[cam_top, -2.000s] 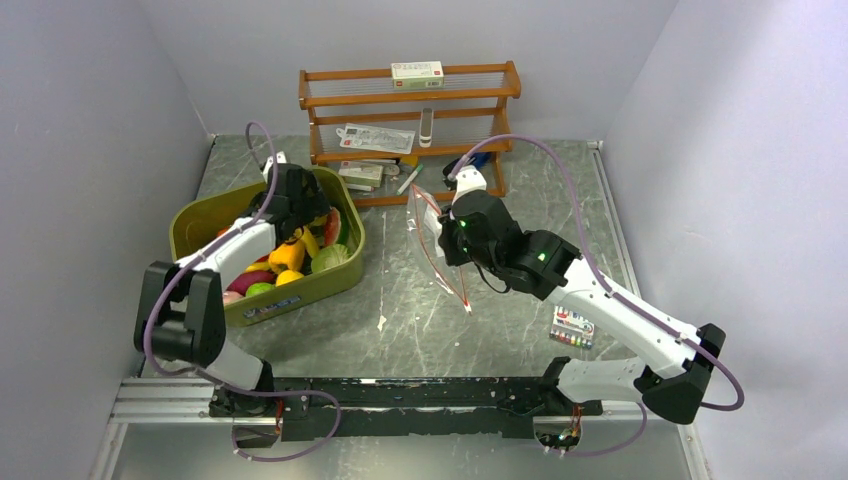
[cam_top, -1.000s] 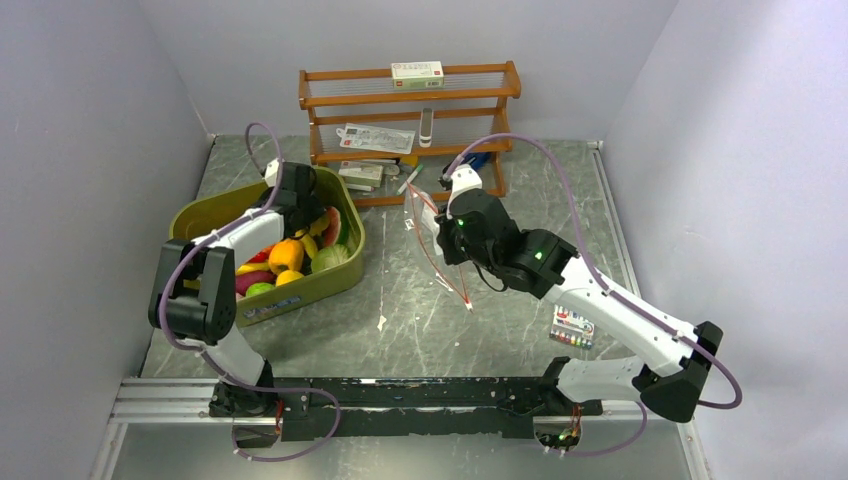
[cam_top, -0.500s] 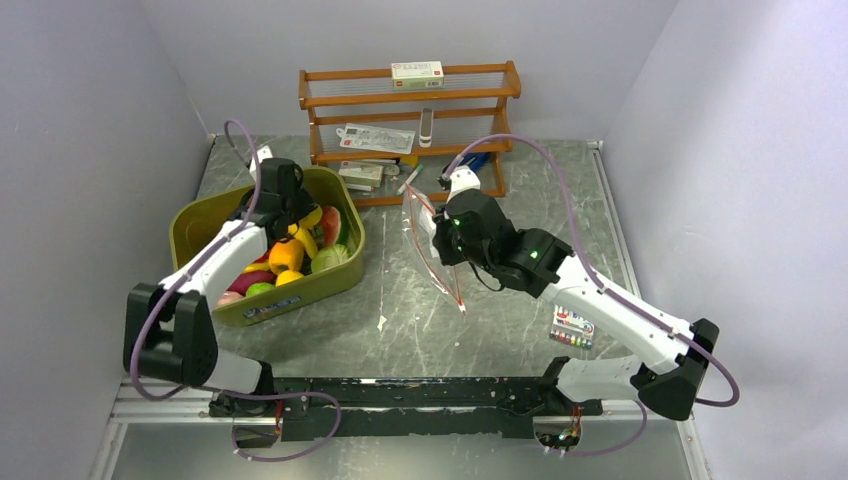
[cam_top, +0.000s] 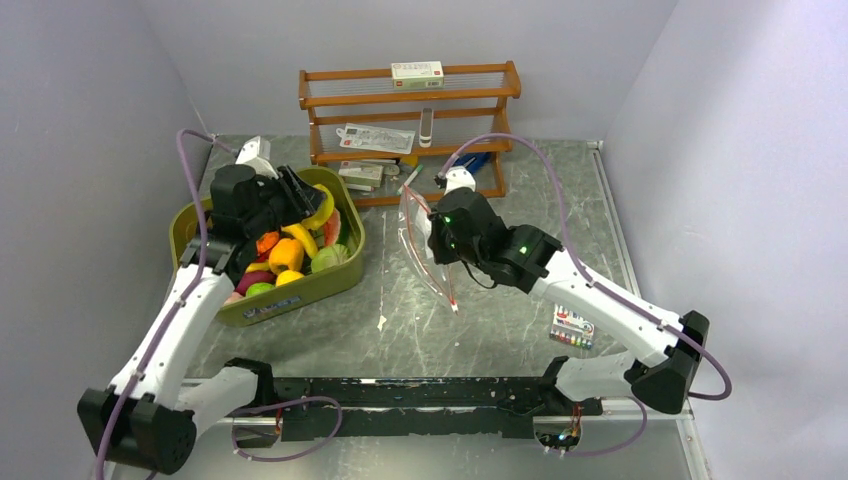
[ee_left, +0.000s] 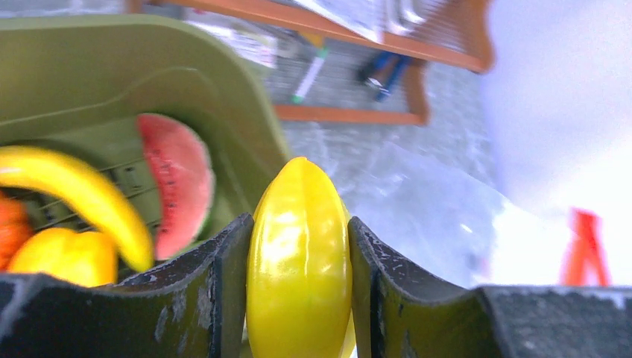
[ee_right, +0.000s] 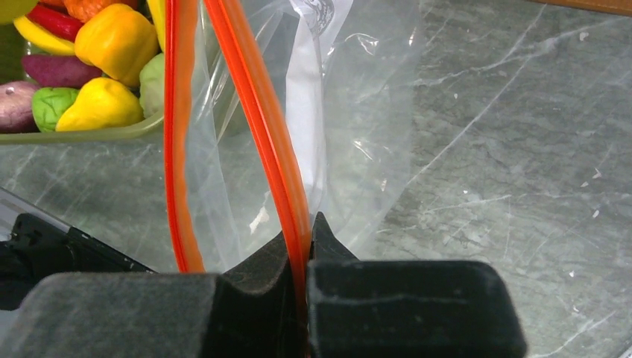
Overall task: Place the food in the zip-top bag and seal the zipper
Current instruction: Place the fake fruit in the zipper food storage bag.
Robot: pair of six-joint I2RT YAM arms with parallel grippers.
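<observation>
My left gripper (cam_top: 308, 198) is shut on a glossy yellow ribbed fruit (ee_left: 298, 253) and holds it above the right part of the olive-green tub (cam_top: 300, 285). More toy food lies in the tub, among it a watermelon slice (ee_left: 175, 183) and a banana (ee_left: 82, 198). My right gripper (ee_right: 305, 231) is shut on one side of the orange-red zipper (ee_right: 261, 119) and holds the clear zip-top bag (cam_top: 420, 255) up off the table at the centre. The zipper's other side (ee_right: 173, 134) hangs apart, so the mouth gapes toward the tub.
A wooden rack (cam_top: 410, 110) with white packets and a small box stands at the back. Pens and a blue item (cam_top: 478, 160) lie by its right foot. A small packet of coloured pieces (cam_top: 572, 328) lies at the right, next to my right arm.
My left gripper has risen out of the tub with the yellow fruit in it. My right gripper has shifted the bag slightly left, toward the tub.
</observation>
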